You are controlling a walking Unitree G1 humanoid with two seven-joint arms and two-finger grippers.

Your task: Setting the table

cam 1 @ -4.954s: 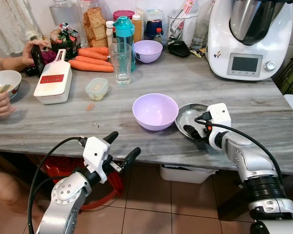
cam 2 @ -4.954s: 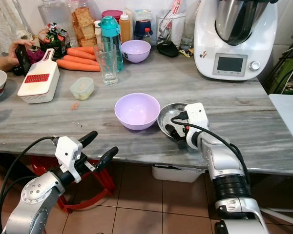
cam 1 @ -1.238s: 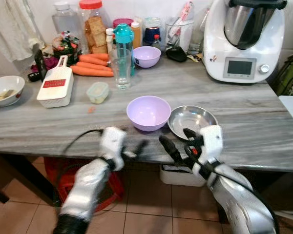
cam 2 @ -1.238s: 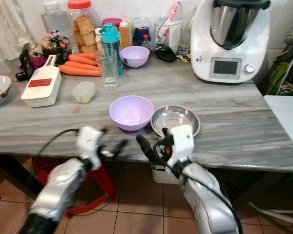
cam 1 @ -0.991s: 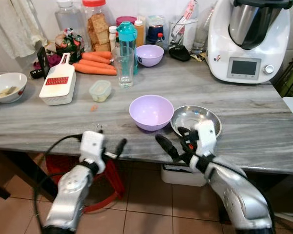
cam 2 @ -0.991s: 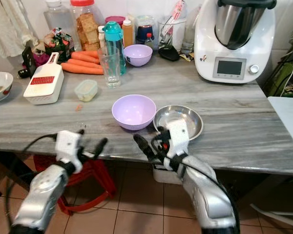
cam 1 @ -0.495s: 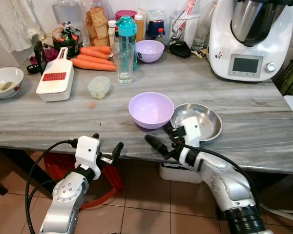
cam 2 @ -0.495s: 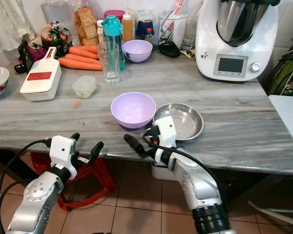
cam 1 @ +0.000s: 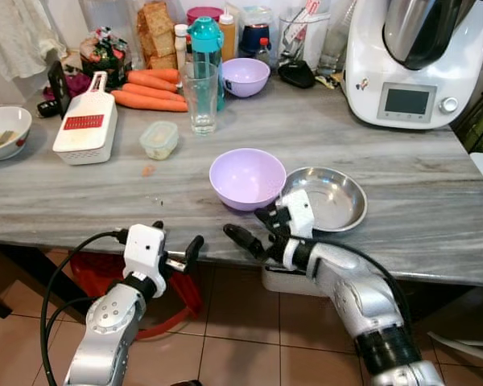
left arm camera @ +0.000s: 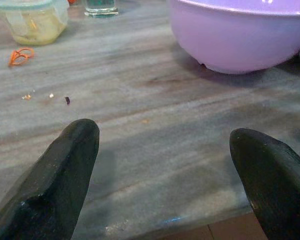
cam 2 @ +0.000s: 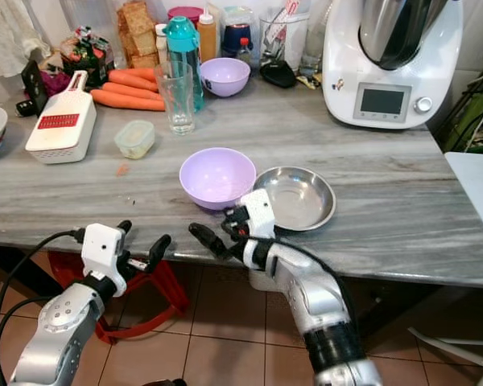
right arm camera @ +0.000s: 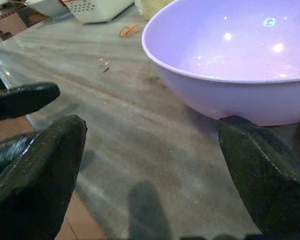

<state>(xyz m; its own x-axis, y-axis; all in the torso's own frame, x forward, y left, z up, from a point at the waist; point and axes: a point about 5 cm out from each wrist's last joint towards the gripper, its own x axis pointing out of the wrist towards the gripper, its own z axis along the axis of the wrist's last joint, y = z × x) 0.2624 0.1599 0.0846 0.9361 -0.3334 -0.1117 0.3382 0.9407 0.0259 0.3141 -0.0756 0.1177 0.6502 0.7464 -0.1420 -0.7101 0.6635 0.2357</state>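
A light purple bowl stands near the front edge of the grey marble table, touching a shallow steel plate on its right. My right gripper is open at the table's edge, just in front of the purple bowl and left of the plate, with nothing between its fingers. In the right wrist view the bowl is close ahead of the gripper. My left gripper is open at the table edge, left of the bowl. The left wrist view has the bowl beyond the gripper.
Farther back stand a glass, a small lidded container, a white grater, carrots, a teal bottle, a second purple bowl and a white food processor. A white bowl sits far left.
My right gripper has left the steel plate and moved left to the table edge before the purple bowl. The left arm has dropped slightly. The person's hands are gone.
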